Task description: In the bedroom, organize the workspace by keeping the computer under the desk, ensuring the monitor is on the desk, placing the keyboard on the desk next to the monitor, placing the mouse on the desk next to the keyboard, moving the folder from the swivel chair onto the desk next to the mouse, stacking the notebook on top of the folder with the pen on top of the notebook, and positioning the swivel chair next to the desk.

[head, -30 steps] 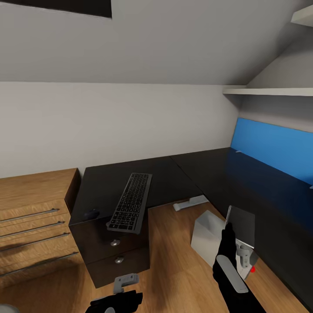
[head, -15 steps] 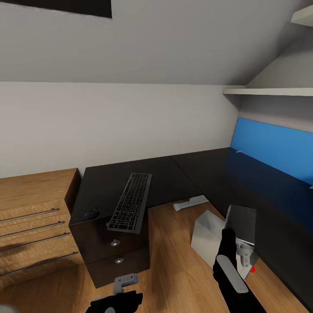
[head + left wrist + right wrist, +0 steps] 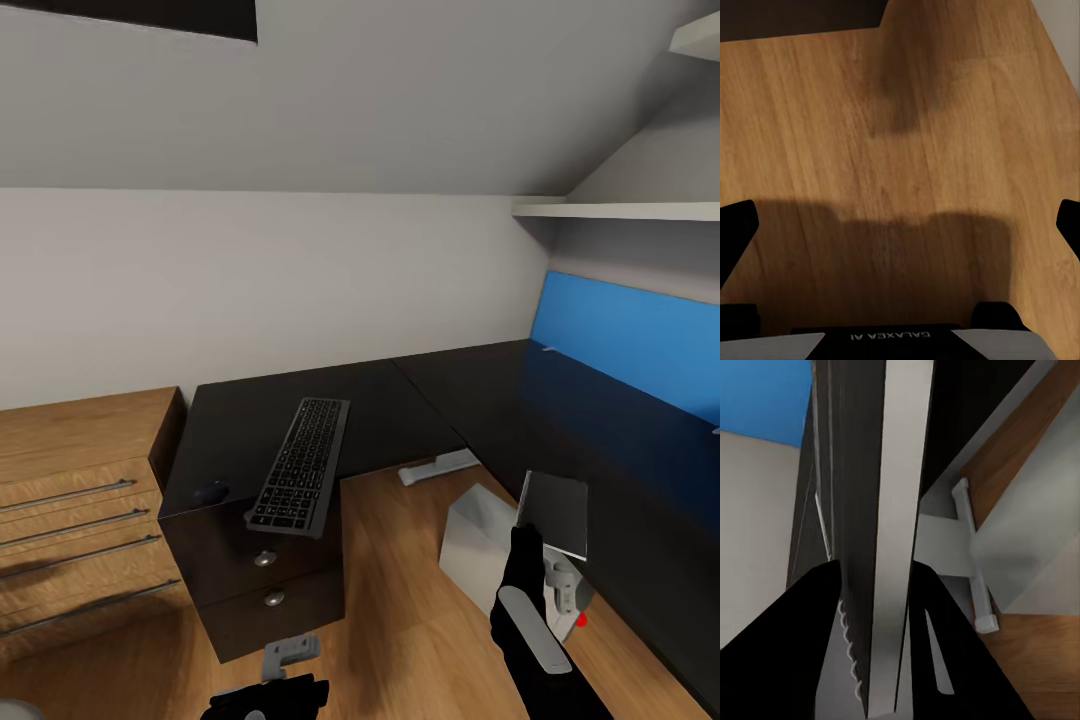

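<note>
Since half a second ago we see the notebook [image 3: 553, 512] tilted slightly lower in the right hand [image 3: 527, 535], which grips it on edge just off the desk's [image 3: 430, 400] front edge, above the computer [image 3: 478, 545]. It looks thin, dark grey, pale-edged. Keyboard [image 3: 302, 462] overhangs the near edge; the mouse [image 3: 210, 491], perhaps, sits beside it. Left hand [image 3: 900, 247] is spread wide, holding nothing.

The right arm, black with a grey panel, reaches forward just beside the front edge of the black L-shaped desk [image 3: 420, 400]. Its right gripper [image 3: 527, 530] is clamped on the thin dark grey notebook with a pale edge [image 3: 555, 512], held upright. The left gripper [image 3: 900, 225], low before the desk's drawer unit, has its fingers spread wide apart, holding nothing.
</note>
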{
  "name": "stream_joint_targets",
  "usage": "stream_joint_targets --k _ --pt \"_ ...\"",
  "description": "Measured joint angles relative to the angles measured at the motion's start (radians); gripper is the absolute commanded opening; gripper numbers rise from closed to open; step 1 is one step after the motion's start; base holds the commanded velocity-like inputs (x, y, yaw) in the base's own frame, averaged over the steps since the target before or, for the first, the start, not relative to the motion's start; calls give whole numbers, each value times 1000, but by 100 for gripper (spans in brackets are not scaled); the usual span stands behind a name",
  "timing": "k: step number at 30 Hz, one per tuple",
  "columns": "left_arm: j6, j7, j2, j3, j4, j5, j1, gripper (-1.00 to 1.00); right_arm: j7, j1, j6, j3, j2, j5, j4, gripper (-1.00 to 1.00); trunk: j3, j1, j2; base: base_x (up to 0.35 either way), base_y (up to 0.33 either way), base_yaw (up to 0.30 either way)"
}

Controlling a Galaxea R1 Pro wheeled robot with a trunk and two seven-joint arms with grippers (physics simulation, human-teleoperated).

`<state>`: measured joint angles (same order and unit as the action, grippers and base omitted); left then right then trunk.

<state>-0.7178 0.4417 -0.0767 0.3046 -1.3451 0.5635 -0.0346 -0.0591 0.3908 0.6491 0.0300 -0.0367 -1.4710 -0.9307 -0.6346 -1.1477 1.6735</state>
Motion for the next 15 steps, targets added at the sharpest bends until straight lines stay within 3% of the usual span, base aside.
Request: stream_joint_targets --k 7,15 --pt "0 2 1 12 0 -2 0 100 0 0 1 1 -1 -8 -3 -100 22 27 -49 0 0 0" --pt "0 2 1 15 1 -2 0 100 1 -2 3 7 -6 -15 -97 -100 47 57 -105 0 0 0"
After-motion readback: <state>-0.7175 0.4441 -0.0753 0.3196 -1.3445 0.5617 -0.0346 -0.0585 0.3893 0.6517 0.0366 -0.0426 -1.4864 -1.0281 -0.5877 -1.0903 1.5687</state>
